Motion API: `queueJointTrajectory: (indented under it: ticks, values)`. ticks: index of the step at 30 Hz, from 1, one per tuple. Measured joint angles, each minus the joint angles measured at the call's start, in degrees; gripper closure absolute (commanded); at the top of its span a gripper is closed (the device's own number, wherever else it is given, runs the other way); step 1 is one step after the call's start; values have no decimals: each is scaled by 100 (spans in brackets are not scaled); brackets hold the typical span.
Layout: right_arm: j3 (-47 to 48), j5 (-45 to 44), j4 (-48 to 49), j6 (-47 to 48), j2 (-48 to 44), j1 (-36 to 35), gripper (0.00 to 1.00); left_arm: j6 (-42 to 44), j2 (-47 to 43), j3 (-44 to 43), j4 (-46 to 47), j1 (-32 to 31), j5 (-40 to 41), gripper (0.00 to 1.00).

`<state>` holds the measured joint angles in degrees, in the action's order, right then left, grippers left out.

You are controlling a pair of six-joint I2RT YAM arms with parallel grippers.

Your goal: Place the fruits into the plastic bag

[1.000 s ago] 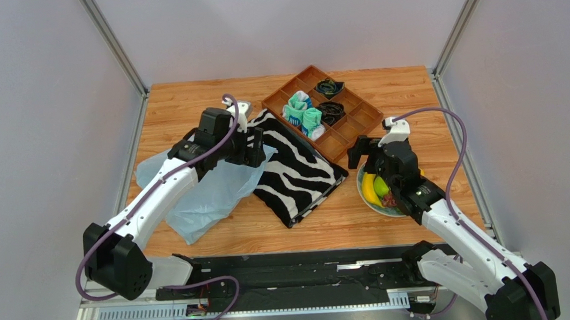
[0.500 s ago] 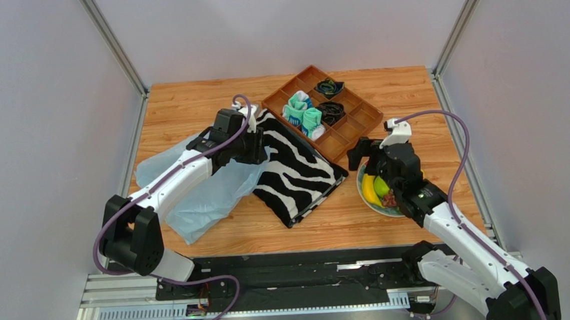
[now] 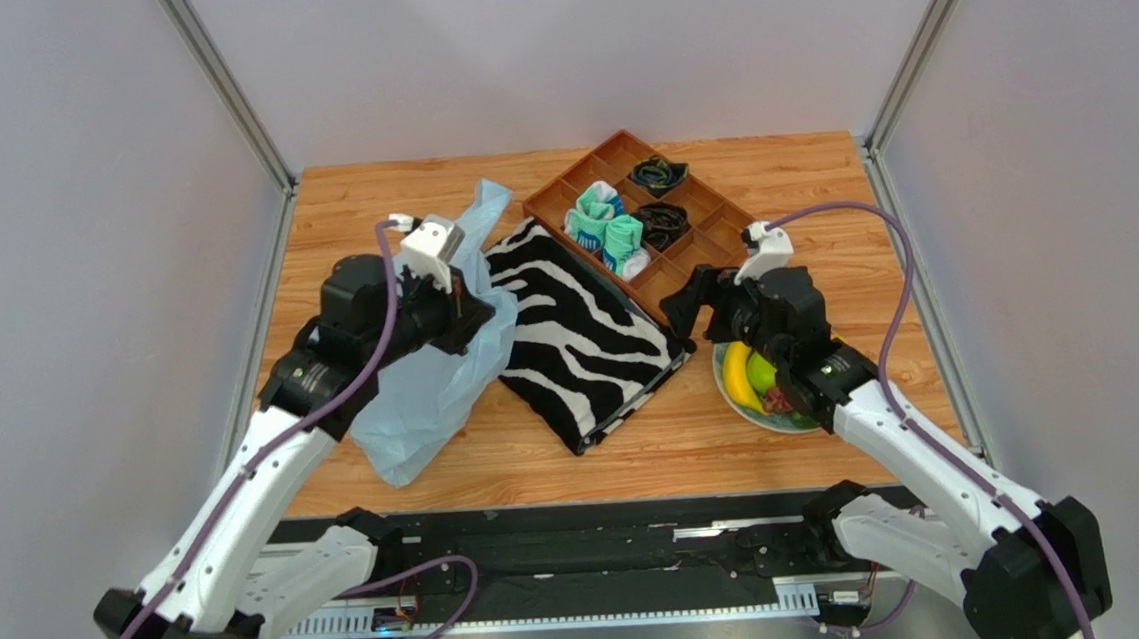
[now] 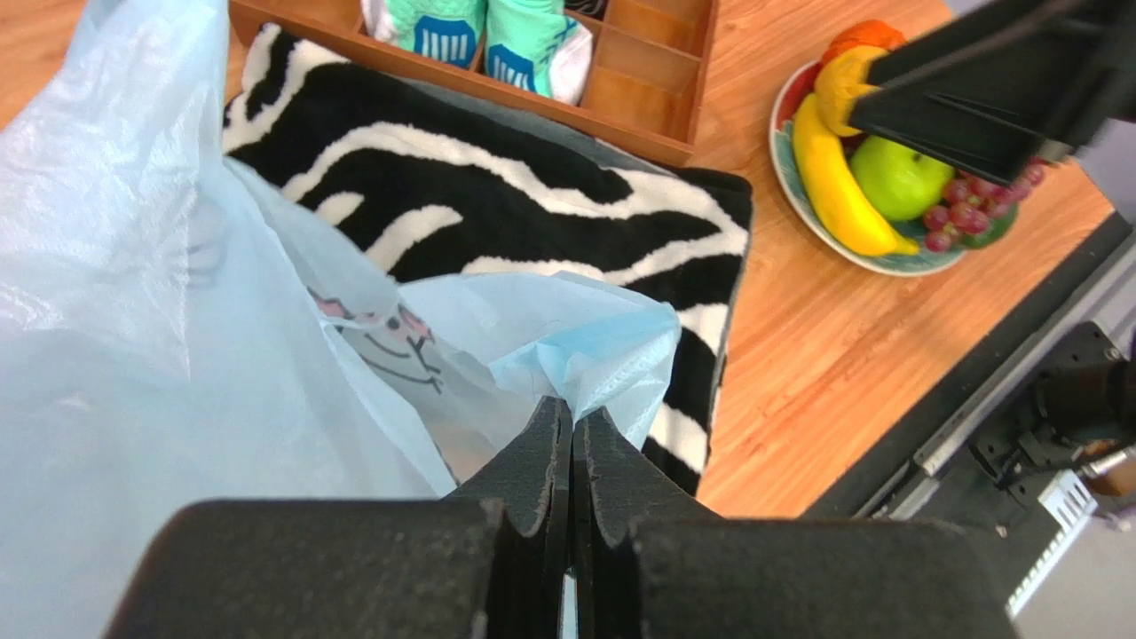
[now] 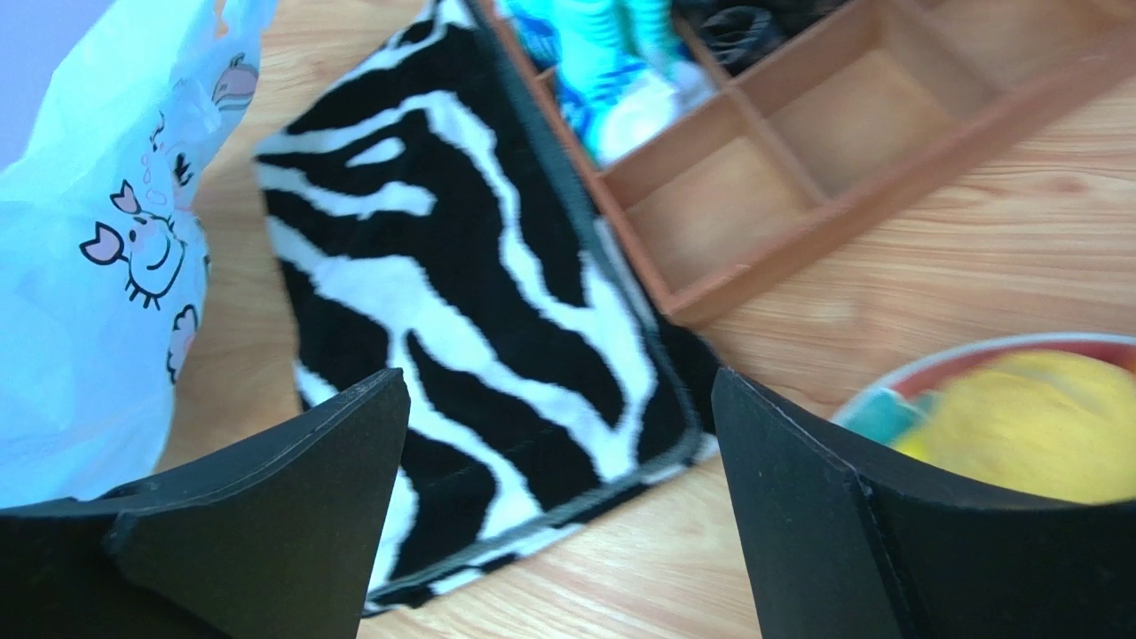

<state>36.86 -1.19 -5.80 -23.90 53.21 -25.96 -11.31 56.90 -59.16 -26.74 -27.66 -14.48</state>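
Note:
The light-blue plastic bag lies at the table's left, with one edge lifted. My left gripper is shut on a bunched fold of the plastic bag, and from above that gripper sits over the bag's right side. The fruits rest in a plate at the right: a yellow banana, a green apple and red-purple grapes. My right gripper is open with nothing in it. It hovers over the cloth's corner, left of the plate.
A zebra-striped cloth lies between bag and plate. Behind it stands a brown divided tray with teal-and-white socks. Grey walls close the table on both sides and at the back.
My left gripper has shut on the bag's edge and pulled it up. The right gripper has shifted slightly left and stays open.

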Motion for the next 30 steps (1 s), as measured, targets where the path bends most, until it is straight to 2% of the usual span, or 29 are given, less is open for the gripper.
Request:
queueJointTrajectory:
  ticks: [5, 8, 15, 22, 30]
  values:
    - [350, 581, 566, -636, 870, -258, 11, 157, -931, 280, -472, 0, -37, 100]
    - [595, 962, 1029, -1091, 1419, -450, 11, 221, -1154, 505, -623, 0, -103, 100]
    - [1547, 1582, 1784, -1799, 2765, -1235, 12, 409, -1399, 914, -732, 0, -562, 100]
    - [1770, 2212, 2470, -2494, 3952, -1613, 13, 525, -1825, 1034, -619, 0, -824, 100]
    - [2245, 2599, 2765, -2905, 4590, -2035, 12, 579, -1947, 1174, -516, 0, -1051, 100]
